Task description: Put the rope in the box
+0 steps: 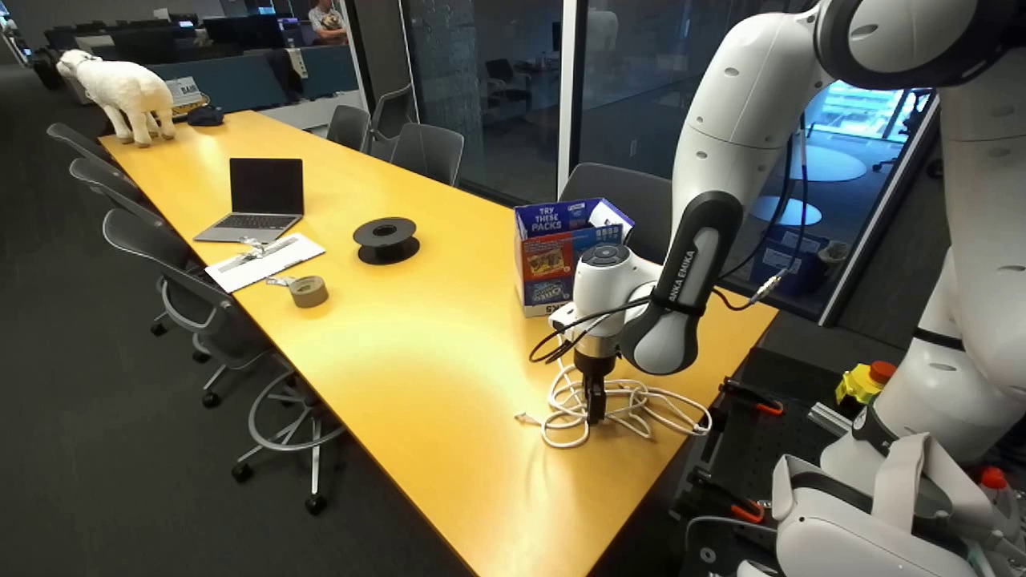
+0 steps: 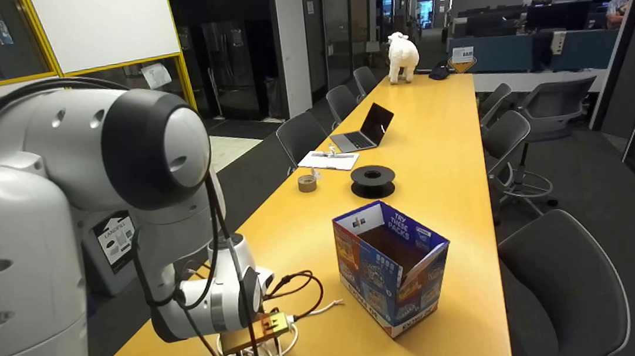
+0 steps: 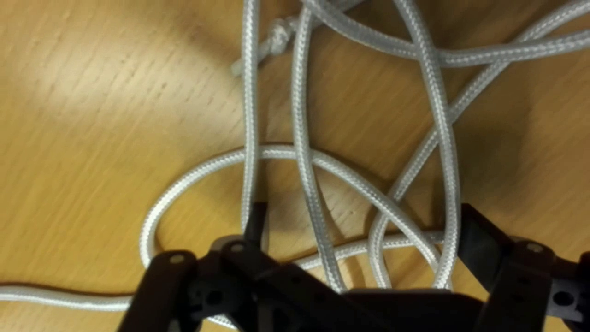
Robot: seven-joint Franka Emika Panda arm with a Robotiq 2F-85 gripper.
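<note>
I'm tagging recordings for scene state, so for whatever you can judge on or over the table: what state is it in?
box, upright, top open
rope, loose tangle, outside the box
gripper, open, rope strands seen between its fingers
laptop, open, screen dark
black spool, lying flat
tape roll, lying flat
toy sheep, standing

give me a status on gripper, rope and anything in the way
Gripper open, straddling strands of rope. Rope loosely tangled, not yet in the box. In the way: box side, probably needs clearing on the carry.
</note>
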